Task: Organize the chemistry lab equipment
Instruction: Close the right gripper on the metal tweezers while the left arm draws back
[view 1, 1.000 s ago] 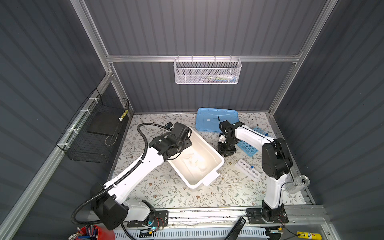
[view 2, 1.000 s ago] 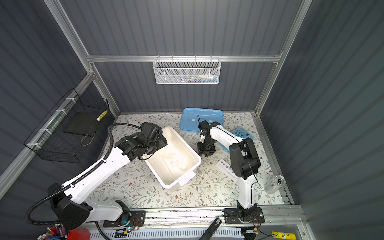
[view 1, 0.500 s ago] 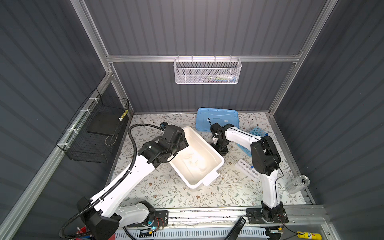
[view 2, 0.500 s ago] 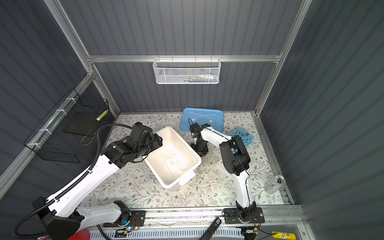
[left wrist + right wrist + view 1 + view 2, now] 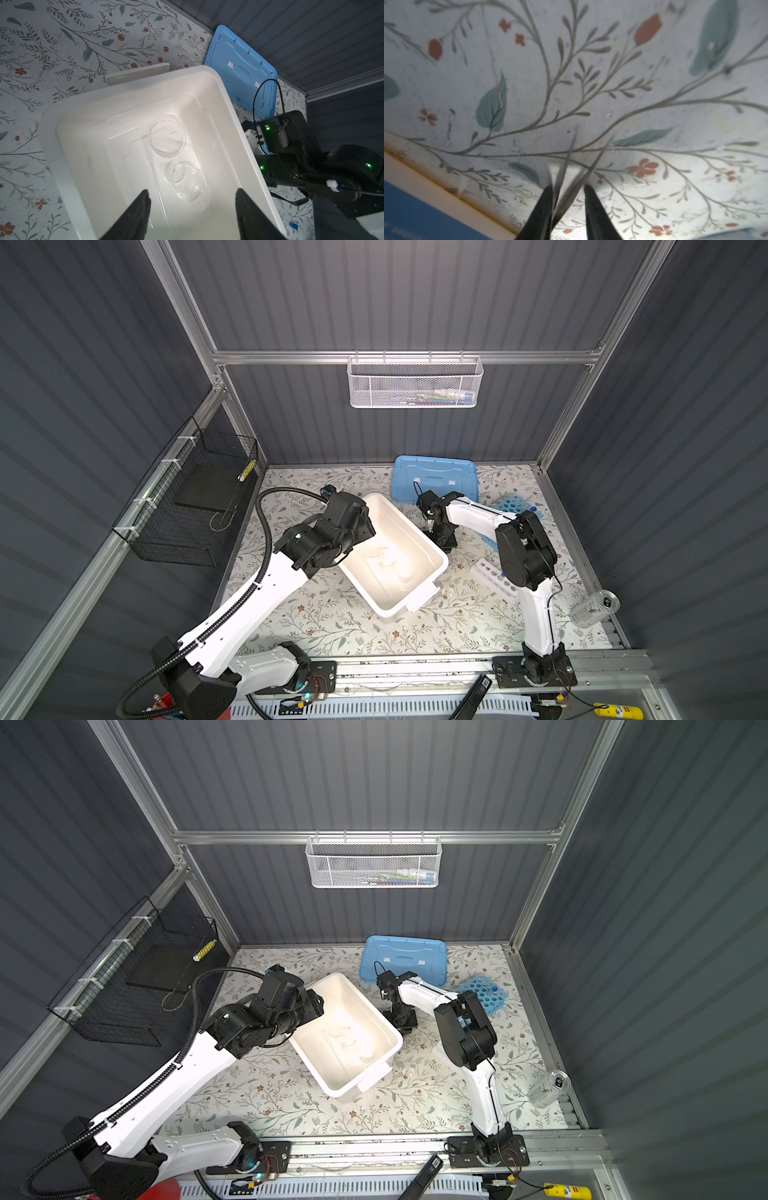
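Right of the white bin (image 5: 395, 522), right end effector (image 5: 568, 186) sits narrow around thin rods (image 5: 571, 146) low over the surface (image 5: 612, 62), maybe gripping, blurry. Left end effector (image 5: 192, 191) hangs wide open above glass dishes (image 5: 168, 135) in bin; blue rack (image 5: 482, 990) beyond.

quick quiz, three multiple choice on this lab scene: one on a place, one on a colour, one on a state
1. Where is the light-blue plastic lid? A flat on the floral table behind the white plastic bin; B inside that bin; C shut on top of it.
2. What colour is the many-holed plastic rack? A red; B blue; C black.
3. How is the left tool? A shut on the bin's rim; B shut on the lid; C open, empty.
A, it lies flat beyond the bin; B, it shows blue in both top views; C, its fingers stand wide apart, gripping nothing.
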Action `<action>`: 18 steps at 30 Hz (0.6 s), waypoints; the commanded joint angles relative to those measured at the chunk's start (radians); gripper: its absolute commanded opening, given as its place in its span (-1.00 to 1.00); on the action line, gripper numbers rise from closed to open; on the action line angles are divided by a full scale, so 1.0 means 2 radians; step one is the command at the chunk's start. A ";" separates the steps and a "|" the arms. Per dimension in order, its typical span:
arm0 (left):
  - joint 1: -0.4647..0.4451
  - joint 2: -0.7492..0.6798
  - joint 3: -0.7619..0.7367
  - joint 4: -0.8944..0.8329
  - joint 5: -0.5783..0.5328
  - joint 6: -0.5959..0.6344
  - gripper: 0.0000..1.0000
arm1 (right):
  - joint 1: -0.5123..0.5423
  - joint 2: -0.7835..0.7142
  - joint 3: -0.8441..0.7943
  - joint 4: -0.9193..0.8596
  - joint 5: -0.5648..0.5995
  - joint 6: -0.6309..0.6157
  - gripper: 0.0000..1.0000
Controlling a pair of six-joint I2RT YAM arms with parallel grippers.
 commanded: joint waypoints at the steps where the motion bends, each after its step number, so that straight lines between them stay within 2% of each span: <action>1: 0.001 -0.015 -0.005 -0.016 -0.010 0.007 0.33 | 0.000 0.026 -0.020 0.027 0.029 -0.001 -0.44; 7: 0.002 -0.015 -0.002 -0.018 -0.015 0.007 0.33 | 0.001 0.031 -0.017 0.024 0.029 -0.004 -0.46; 18: 0.001 -0.033 -0.022 -0.014 -0.018 -0.002 0.33 | 0.004 0.046 -0.009 0.021 0.040 -0.018 -0.72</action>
